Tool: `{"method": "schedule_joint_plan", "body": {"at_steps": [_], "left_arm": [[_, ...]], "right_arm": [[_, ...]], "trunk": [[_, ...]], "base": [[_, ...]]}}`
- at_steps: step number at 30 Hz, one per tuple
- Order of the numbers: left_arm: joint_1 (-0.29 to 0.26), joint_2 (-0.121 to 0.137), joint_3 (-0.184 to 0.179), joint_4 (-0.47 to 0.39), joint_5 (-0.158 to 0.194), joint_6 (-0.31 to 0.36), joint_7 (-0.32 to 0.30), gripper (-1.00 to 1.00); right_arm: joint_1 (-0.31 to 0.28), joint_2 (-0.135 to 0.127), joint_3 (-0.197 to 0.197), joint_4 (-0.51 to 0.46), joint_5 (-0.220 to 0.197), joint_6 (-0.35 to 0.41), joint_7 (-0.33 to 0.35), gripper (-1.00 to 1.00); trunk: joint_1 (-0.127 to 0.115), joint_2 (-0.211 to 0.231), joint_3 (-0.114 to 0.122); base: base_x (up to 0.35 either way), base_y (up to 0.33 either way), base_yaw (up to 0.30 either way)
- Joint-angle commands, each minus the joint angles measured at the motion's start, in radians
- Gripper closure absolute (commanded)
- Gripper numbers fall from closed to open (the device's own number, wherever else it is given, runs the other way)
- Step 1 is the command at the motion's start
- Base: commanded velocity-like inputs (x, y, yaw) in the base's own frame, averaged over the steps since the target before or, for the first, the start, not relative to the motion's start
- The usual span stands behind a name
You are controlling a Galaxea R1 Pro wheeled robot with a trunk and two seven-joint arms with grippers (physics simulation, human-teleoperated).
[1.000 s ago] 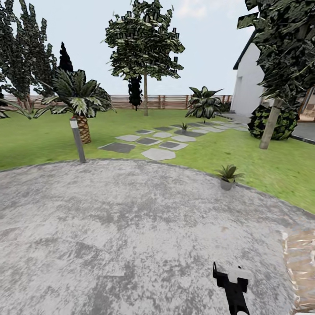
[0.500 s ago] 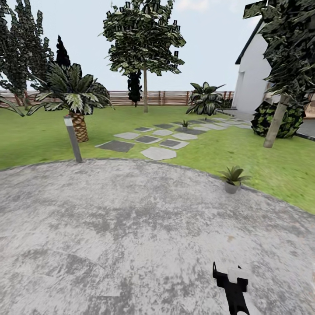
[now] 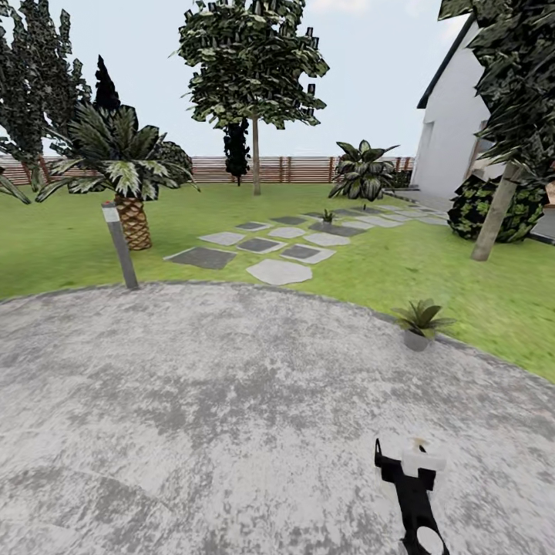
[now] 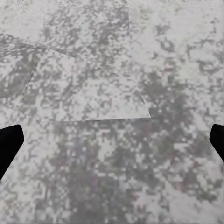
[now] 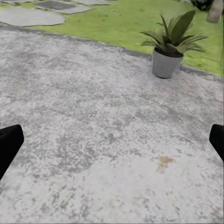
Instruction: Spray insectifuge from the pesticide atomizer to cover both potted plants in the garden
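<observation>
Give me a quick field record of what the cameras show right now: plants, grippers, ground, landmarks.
near potted plant: upright in a grey pot at the patio's edge, by the lawn, ahead and to the right
far potted plant: small, among the stepping stones
right gripper: open, empty, aimed across the patio toward the near potted plant
left gripper: open, empty, facing grey paving
bollard post: standing at the patio's far left edge
fence: brown slats behind the lawn
</observation>
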Motion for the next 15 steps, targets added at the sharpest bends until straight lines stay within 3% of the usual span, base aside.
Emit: {"method": "schedule_joint_plan", "body": {"at_steps": [1,3,5,7,10,11,15], "left_arm": [[0.0,0.0,-0.001,0.001,-0.005,-0.003,0.0,-1.0],[0.0,0.0,-0.001,0.001,-0.005,-0.003,0.0,-1.0],[0.0,0.001,-0.001,0.001,-0.004,-0.003,0.0,-1.0],[-0.001,0.001,0.0,0.001,-0.005,-0.003,0.0,-1.0],[-0.001,0.001,-0.001,0.001,-0.006,-0.003,0.0,-1.0],[-0.001,0.001,-0.001,0.001,-0.006,-0.003,0.0,-1.0],[-0.001,0.001,-0.001,0.001,-0.006,-0.003,0.0,-1.0]], "right_arm": [[-0.021,0.0,-0.002,-0.199,0.005,0.162,-0.007,-1.0],[-0.027,0.0,-0.001,-0.274,0.002,0.304,-0.006,-1.0],[-0.029,0.003,0.001,-0.292,0.003,0.392,-0.007,-1.0],[-0.03,0.007,0.002,-0.183,0.003,0.415,-0.008,-1.0],[-0.03,0.009,0.003,0.058,0.003,0.339,-0.009,-1.0],[-0.03,0.01,0.003,0.162,0.004,0.275,-0.008,-1.0],[-0.03,0.01,0.003,0.385,0.006,0.105,-0.009,-1.0]], "trunk": [[0.0,0.0,-0.001],[0.0,0.0,-0.001],[0.0,0.0,-0.001],[0.0,0.0,-0.001],[0.0,0.0,-0.001],[0.0,0.0,-0.001],[0.0,0.0,-0.001]], "base": [[0.339,0.0,0.0],[0.339,0.0,0.0],[0.339,0.0,0.0],[0.339,0.0,0.0],[0.339,0.0,0.0],[0.339,0.0,0.0],[0.339,0.0,0.0]]}}
